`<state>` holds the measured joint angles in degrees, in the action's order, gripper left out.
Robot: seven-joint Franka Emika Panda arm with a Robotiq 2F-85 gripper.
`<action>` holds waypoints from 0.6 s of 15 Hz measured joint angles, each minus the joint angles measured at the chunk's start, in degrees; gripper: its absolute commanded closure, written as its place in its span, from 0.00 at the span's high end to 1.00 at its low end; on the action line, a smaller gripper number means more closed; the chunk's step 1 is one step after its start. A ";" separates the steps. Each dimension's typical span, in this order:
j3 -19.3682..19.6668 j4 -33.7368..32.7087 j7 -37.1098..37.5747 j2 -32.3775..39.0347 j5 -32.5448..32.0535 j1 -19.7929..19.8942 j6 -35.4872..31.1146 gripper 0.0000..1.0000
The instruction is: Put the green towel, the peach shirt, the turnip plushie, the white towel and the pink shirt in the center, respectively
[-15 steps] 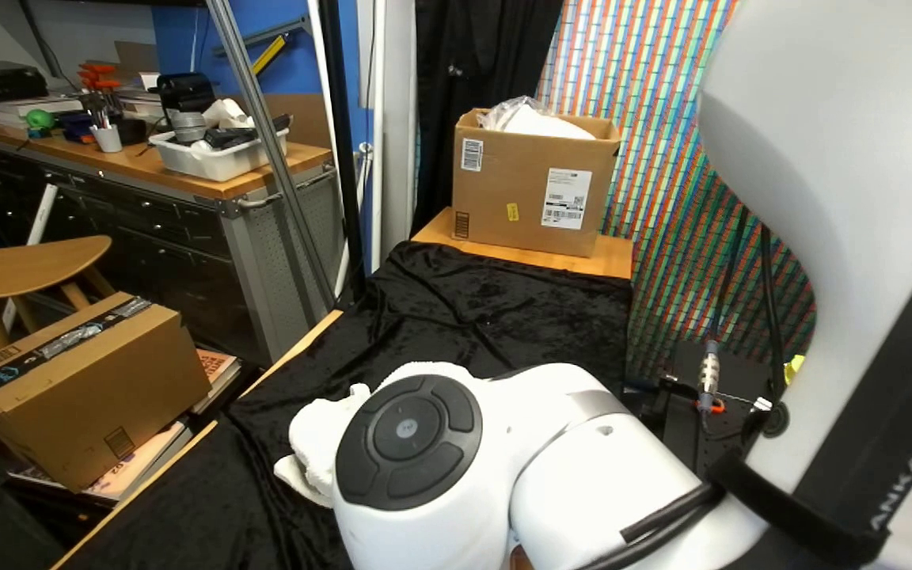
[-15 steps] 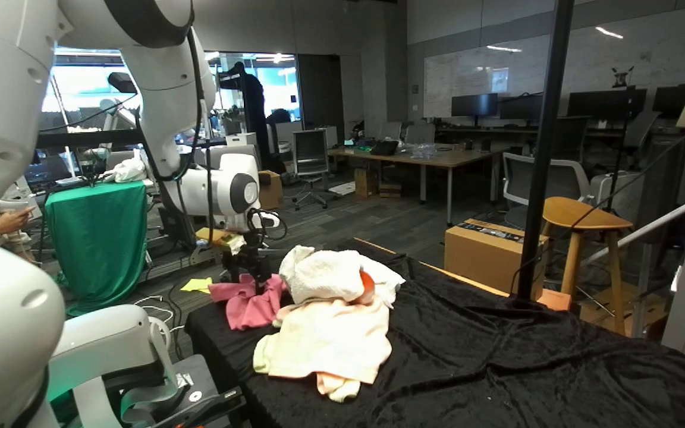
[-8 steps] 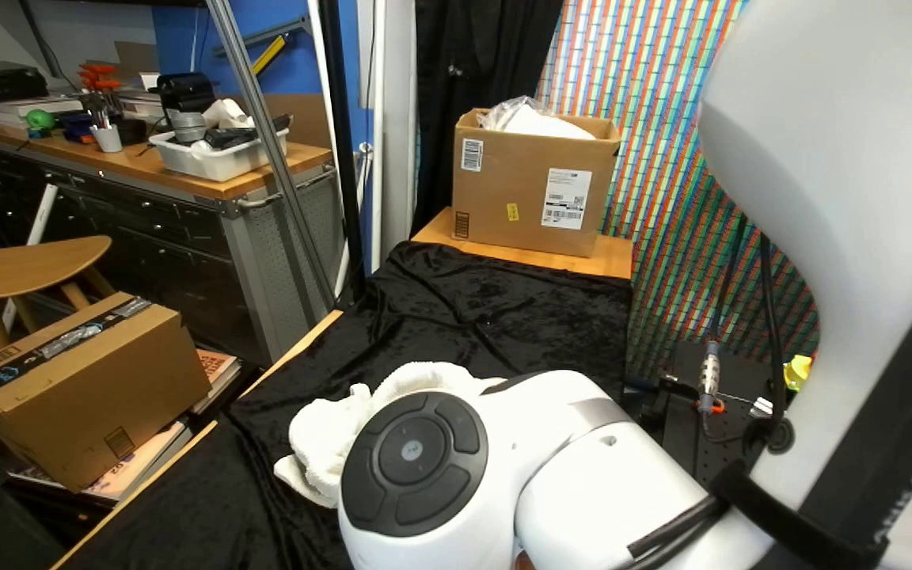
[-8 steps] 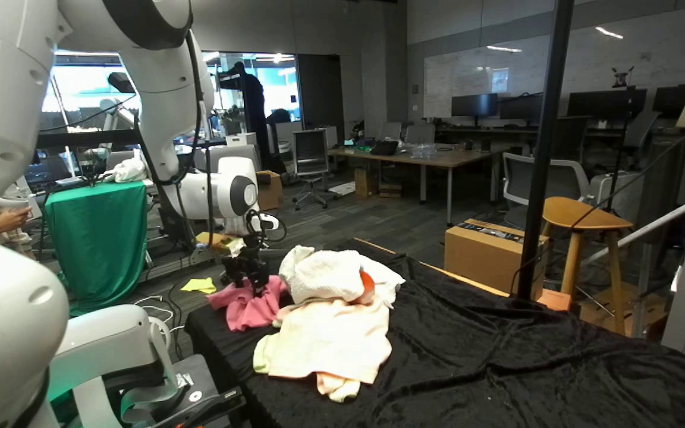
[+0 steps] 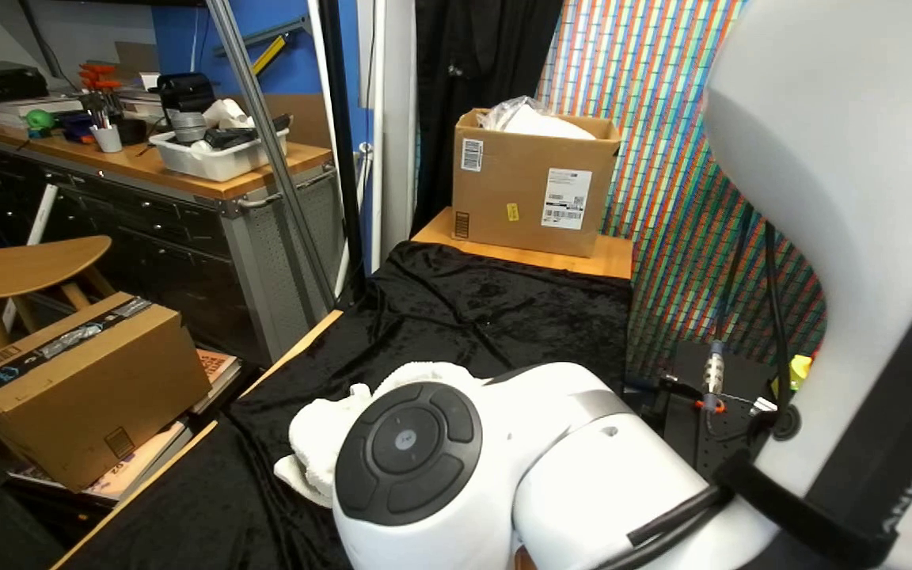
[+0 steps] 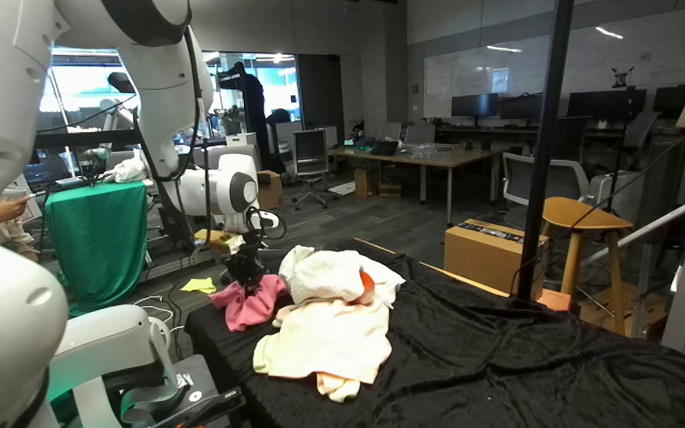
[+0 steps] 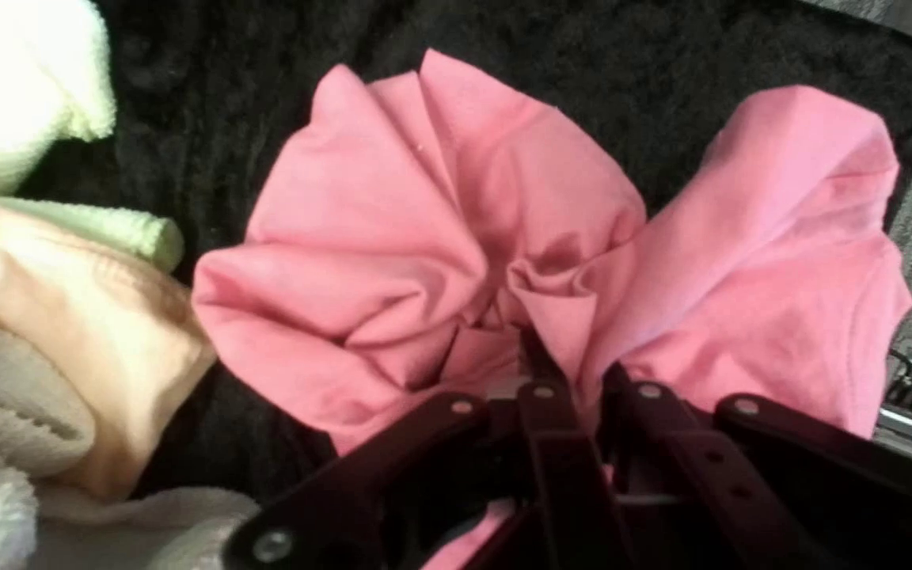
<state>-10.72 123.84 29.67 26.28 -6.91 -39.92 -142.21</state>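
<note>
Rumpled black cloth covers the table; beyond it are a wooden stool and a whiteboard. The gripper points down, its fingers pinching a fold of the pink shirt, which lies on the cloth, bunched around their tips. Counted: one pink shirt, one peach shirt, one white towel

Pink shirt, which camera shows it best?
The wrist view: the pink shirt fills much of it, folds clear. In an exterior view it looks smaller, partly behind the end effector. In an exterior view the arm dominates, and I cannot make the shirt out.
</note>
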 measured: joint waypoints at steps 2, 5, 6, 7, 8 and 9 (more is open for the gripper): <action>0.03 0.00 0.01 -0.74 0.00 0.05 0.76 0.12; 0.30 0.04 0.65 -2.82 -0.98 0.04 2.99 0.12; 0.46 0.07 1.34 -3.76 -1.74 0.01 3.64 0.12; 0.64 0.15 2.42 -4.90 -2.87 -0.02 4.13 0.11; 0.85 0.26 3.97 -6.17 -4.39 -0.04 4.59 0.12; 1.08 0.39 5.69 -7.52 -6.08 -0.05 4.94 0.12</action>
<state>-9.64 124.24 35.36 18.76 -12.99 -39.97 -137.27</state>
